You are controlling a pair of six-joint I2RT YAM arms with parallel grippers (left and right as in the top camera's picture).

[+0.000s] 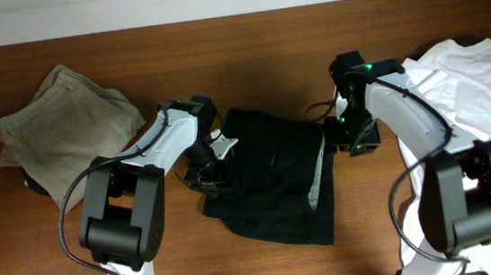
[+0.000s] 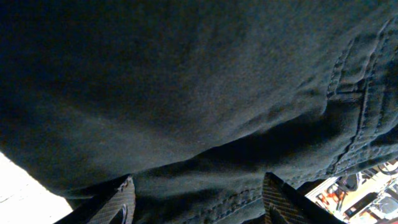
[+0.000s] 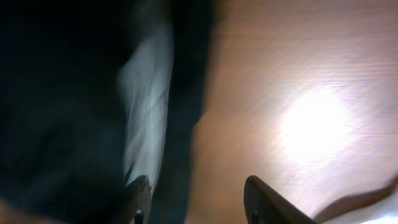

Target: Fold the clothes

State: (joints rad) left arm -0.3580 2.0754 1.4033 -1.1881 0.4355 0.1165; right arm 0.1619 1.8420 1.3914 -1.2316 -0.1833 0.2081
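**Three garments on the bench, two open end effectors at the black one**

Closest to the lens in the left wrist view, the two fingers (image 2: 123,200) of the left end effector (image 2: 199,199) stand wide apart. Nothing is clamped between them. Right beyond them the black garment (image 2: 186,81) fills the picture, with rows of stitching and a pocket seam (image 2: 354,93) showing on it.

From overhead, that single black garment (image 1: 277,180) lies flat and roughly square in the middle of the bench (image 1: 255,46). One pale label strip (image 1: 320,180) runs along its edge on the right arm's side.

The left end effector (image 1: 208,173) sits at the black garment's edge on the left arm's side, over the cloth. The right end effector (image 1: 351,136) sits at the opposite edge, near the far corner. In the right wrist view its two fingers are also spread with nothing held. The right end effector (image 3: 196,193) has one finger (image 3: 138,190) over the pale label strip (image 3: 146,93). The other finger is off the black garment (image 3: 56,93), over bare wood (image 3: 280,74).

Two more garments lie farther out:
- One khaki-olive garment (image 1: 63,123) is loosely folded, well apart from the black one on the left arm's side.
- One white shirt (image 1: 475,79) is spread well apart from it on the right arm's side, partly running out of view.
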